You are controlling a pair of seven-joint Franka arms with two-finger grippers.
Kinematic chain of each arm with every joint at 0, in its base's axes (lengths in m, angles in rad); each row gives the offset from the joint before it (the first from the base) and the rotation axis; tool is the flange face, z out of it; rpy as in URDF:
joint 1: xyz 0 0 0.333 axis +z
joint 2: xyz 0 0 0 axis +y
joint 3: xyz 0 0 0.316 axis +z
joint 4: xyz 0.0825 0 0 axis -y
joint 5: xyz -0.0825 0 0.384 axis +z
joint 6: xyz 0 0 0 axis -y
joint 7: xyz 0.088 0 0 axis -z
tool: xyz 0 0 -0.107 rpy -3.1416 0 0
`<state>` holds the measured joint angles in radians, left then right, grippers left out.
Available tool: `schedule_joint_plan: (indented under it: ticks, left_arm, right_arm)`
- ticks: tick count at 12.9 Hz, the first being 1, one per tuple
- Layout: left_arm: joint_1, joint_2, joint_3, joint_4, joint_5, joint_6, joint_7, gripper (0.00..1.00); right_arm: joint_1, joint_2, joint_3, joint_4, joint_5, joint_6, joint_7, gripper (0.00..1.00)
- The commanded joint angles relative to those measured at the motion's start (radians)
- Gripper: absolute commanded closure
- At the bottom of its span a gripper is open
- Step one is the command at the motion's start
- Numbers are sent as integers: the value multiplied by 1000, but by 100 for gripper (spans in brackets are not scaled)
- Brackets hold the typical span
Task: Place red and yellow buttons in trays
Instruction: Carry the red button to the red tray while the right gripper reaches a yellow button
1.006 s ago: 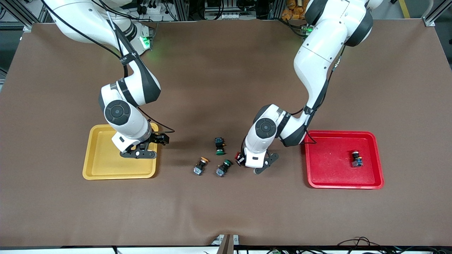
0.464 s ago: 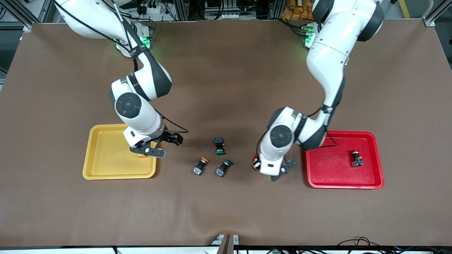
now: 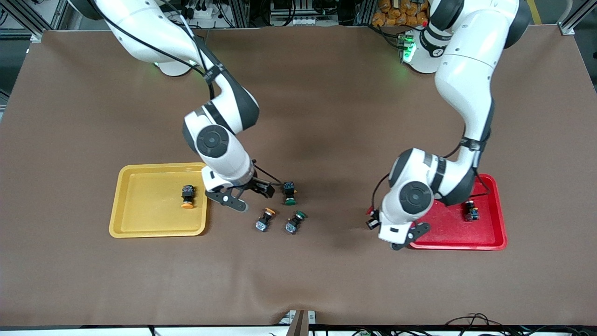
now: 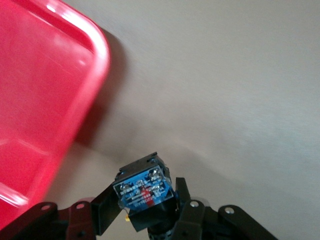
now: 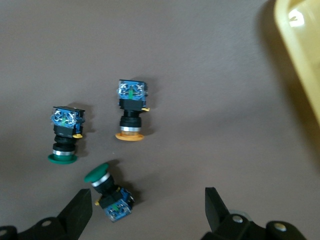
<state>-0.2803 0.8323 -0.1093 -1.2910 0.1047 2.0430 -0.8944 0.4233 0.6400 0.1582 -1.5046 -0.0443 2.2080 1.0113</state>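
Two buttons are already placed, a yellow one (image 3: 187, 196) in the yellow tray (image 3: 140, 228) at centre-left and a red one (image 3: 471, 211) in the red tray (image 3: 466, 242) at lower right, where the left gripper (image 3: 389, 233) hovers at the tray's edge pinching the second red button (image 4: 143, 192), while the right gripper (image 3: 242, 196), fingers spread, hangs above the remaining yellow button (image 3: 265, 219) at centre.

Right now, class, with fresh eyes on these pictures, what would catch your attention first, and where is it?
The yellow tray at the right arm's end and the red tray at the left arm's end stand out, each holding one button. The left gripper, beside the red tray, is shut on a red-capped button. The right gripper, open, hangs over three loose buttons mid-table.
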Motion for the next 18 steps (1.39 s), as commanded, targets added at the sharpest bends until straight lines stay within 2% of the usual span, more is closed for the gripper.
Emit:
schedule_joint_plan:
  ticks: [1, 4, 7, 11, 12, 14, 18]
  left_arm:
    - [81, -44, -18, -27, 24, -73, 142, 100]
    - [138, -58, -18, -31, 20, -148, 288, 100]
    - [190, -56, -17, -63, 20, -152, 389, 100]
    - [257, -56, -17, -90, 24, -152, 535, 100]
    - [260, -53, -15, -91, 24, -152, 552, 96]
    - [273, -44, -13, -90, 27, -152, 565, 83]
    - [273, -44, -12, -93, 27, -152, 609, 41]
  right_arm:
    - [0, 62, -12, 75, -46, 7, 27, 0]
    - [-8, 107, -28, 98, -52, 93, 29, 0]
    - [20, 150, -75, 107, -65, 131, 27, 0]
    - [31, 219, -83, 118, -82, 225, 53, 0]
    - [41, 234, -98, 130, -82, 237, 55, 0]
    - [64, 251, -118, 142, -80, 239, 56, 0]
    - [94, 296, -121, 196, -80, 240, 84, 0]
